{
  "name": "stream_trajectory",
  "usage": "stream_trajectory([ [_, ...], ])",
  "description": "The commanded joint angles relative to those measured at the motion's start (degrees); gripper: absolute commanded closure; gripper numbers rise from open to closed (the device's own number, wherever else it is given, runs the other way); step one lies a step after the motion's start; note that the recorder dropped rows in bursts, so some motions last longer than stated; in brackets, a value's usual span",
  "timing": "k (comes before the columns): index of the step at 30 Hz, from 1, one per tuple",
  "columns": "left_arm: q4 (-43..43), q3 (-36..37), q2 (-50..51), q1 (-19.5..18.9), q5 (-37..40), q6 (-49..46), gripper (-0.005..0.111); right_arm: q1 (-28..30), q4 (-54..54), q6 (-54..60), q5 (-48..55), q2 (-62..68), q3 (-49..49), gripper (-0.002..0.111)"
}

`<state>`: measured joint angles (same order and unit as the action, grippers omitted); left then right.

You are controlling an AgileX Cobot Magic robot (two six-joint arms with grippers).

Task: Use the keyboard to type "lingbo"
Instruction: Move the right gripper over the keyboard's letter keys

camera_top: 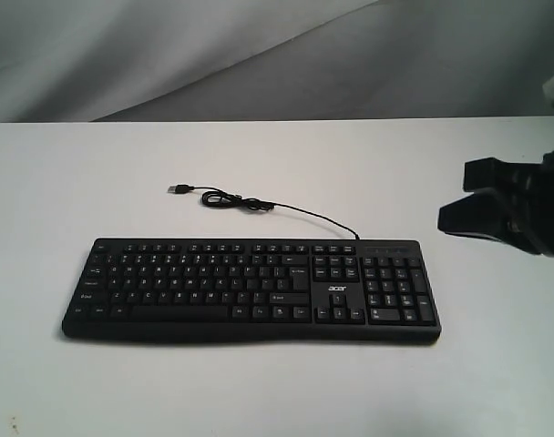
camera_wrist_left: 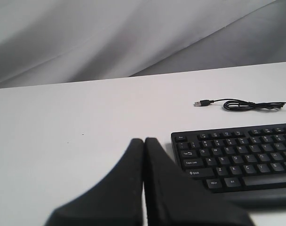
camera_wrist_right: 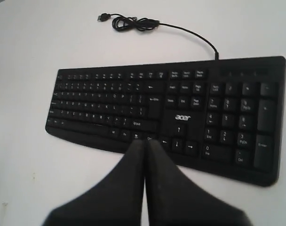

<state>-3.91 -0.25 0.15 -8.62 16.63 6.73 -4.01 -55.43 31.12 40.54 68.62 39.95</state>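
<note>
The black keyboard (camera_top: 250, 289) lies flat on the white table, its thin USB cable (camera_top: 259, 205) coiled behind it and unplugged. My right gripper (camera_top: 468, 173) hovers off the keyboard's right end, pointing toward it. In the right wrist view this gripper (camera_wrist_right: 145, 141) is shut and empty, its tips above the keyboard's (camera_wrist_right: 171, 108) front edge near the arrow keys. The left gripper (camera_wrist_left: 144, 140) is also shut and empty. It hangs over bare table beside the left end of the keyboard (camera_wrist_left: 237, 155), and it is out of the exterior view.
The white table (camera_top: 259, 155) stretches all round the keyboard. A grey cloth backdrop (camera_top: 259, 55) hangs behind the table's far edge. The cable's USB plug (camera_top: 178, 188) rests on the table behind the keyboard.
</note>
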Motion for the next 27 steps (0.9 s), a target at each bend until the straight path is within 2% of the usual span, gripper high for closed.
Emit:
stream_trajectory([
  [1,0.5,0.2,-0.1,-0.1,-0.3,0.2,0.106,-2.5,-1.0,4.6,-2.0,3.5,2.9,0.108],
  [10,0.5,0.2,-0.1,-0.1,-0.3,0.2,0.106,-15.7,6.5,3.1,-4.5,13.0,16.2,0.108],
  [13,0.5,0.2,-0.1,-0.1,-0.3,0.2,0.106,-23.9,15.3,-2.7,-4.7,21.2,23.6,0.108],
  [18,0.5,0.2,-0.1,-0.1,-0.3,0.2,0.106,-32.3,25.0,-10.4,-1.7,34.2,33.9,0.108],
  [21,0.5,0.2,-0.1,-0.1,-0.3,0.2,0.106,-34.2,31.1,-15.2,0.2,40.0,38.4,0.108],
  [27,0.5,0.2,-0.1,-0.1,-0.3,0.2,0.106,-34.2,30.7,-15.5,-0.5,45.6,40.1,0.108],
])
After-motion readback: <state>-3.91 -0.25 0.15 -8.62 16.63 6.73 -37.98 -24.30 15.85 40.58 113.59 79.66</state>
